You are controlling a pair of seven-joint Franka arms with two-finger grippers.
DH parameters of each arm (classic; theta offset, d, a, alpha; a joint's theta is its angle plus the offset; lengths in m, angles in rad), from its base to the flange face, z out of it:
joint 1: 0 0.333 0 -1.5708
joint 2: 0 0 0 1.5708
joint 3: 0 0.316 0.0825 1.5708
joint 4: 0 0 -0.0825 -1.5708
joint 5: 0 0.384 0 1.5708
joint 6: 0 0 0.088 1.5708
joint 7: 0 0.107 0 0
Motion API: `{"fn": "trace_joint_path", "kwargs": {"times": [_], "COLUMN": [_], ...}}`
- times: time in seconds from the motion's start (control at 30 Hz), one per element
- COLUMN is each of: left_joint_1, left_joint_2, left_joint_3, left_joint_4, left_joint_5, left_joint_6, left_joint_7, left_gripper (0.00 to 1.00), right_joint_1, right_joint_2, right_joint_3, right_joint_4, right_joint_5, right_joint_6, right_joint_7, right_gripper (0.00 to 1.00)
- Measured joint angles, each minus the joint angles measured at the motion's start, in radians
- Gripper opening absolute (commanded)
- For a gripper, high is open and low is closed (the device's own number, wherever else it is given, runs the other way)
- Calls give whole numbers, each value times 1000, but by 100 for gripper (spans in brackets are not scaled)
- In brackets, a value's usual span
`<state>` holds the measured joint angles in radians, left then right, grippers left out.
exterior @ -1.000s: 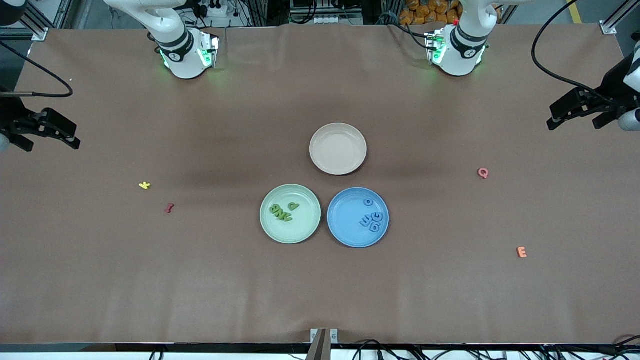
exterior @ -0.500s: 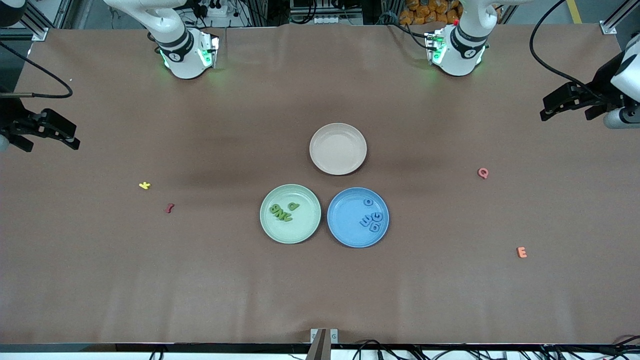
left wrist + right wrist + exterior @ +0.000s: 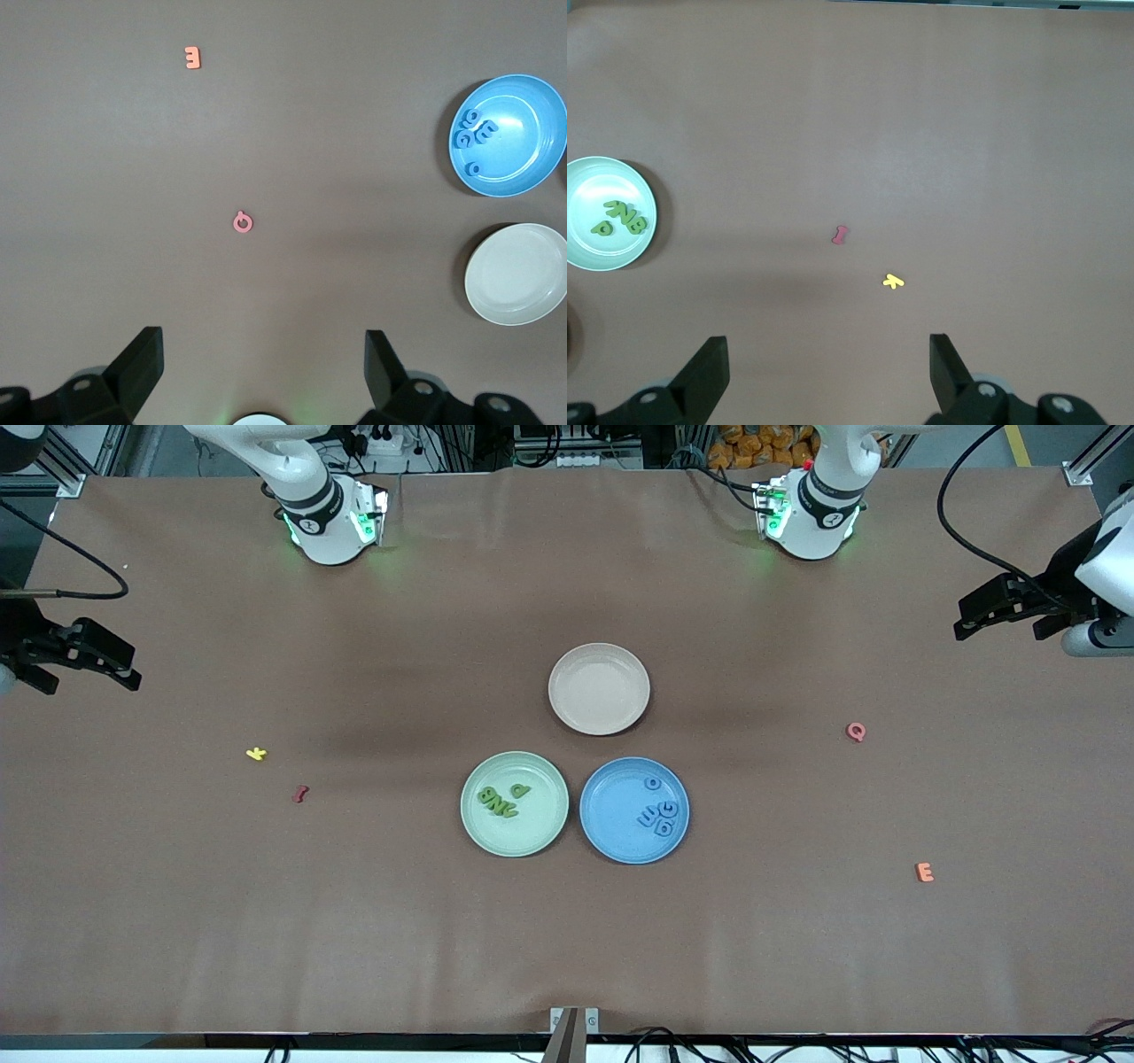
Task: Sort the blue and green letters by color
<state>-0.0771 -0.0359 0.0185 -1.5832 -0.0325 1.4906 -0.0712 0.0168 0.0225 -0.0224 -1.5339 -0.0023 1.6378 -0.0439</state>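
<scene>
Sorting looks done: green letters in green plate, apparently four blue letters in blue plate. Left tool and right tool hang released over the tabletop ends. No next move needed.

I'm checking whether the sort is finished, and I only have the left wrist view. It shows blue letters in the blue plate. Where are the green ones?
Observer: The green letters lie together in the green plate. It sits beside the blue plate, toward the right arm's end of the table.
Operator: Are there any loose letters at that end?
Observer: Two lie on the bare table there, a yellow letter and a dark red letter. Neither is green or blue.
Operator: And the right gripper?
Observer: The right gripper is open and holds nothing. It hangs over its own end of the table.
</scene>
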Motion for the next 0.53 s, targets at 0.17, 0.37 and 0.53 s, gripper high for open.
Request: {"fn": "trace_joint_path", "kwargs": {"times": [0.17,0.37,0.53], "left_joint_1": [0,0,0], "left_joint_2": [3,6,9], "left_joint_3": [0,1,1], "left_joint_4": [0,0,0], "left_joint_5": [0,0,0], "left_joint_6": [0,1,1], "left_joint_7": [0,0,0], "left_gripper": [100,100,100], "right_joint_1": [0,0,0], "right_joint_2": [0,0,0], "right_joint_3": [0,0,0], "right_joint_4": [0,0,0], "right_joint_5": [0,0,0], "right_joint_6": [0,0,0], "right_joint_7": [0,0,0], "right_gripper": [100,100,100]}}
